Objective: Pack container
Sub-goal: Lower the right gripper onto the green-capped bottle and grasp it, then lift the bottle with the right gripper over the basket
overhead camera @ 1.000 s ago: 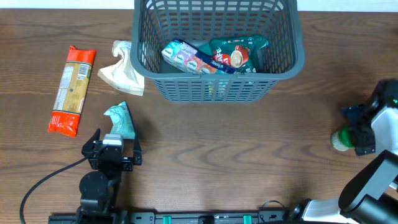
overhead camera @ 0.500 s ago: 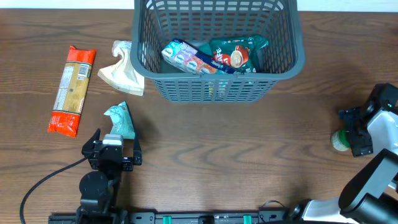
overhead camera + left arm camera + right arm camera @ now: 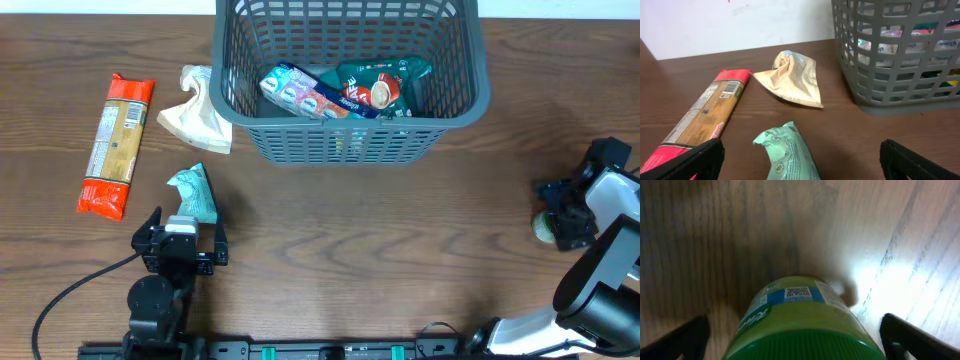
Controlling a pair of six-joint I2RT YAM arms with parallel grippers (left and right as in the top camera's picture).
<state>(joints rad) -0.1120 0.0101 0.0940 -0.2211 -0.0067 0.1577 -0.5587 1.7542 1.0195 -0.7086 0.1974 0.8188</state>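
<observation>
The container (image 3: 350,122), a dark grey slotted basket, stands at the back centre and shows in the left wrist view (image 3: 890,75) too. In it lie a blue-white packet (image 3: 305,92) and a green-red packet (image 3: 380,85). My right gripper (image 3: 553,215) stands open at the right edge, straddling a green-lidded jar (image 3: 543,228). In the right wrist view that jar (image 3: 800,315) fills the space inside the gripper (image 3: 795,340), with a gap on each side. My left gripper (image 3: 185,232) is open at the front left, just in front of a mint-green packet (image 3: 194,193).
On the left lie a long red-orange packet (image 3: 117,145) and a crumpled beige pouch (image 3: 197,115) against the basket's left side. The left wrist view shows the mint packet (image 3: 787,152), the pouch (image 3: 792,80) and the long packet (image 3: 705,117).
My right gripper has moved left over the jar and its jaws have narrowed somewhat. The left arm and the packets have not moved.
</observation>
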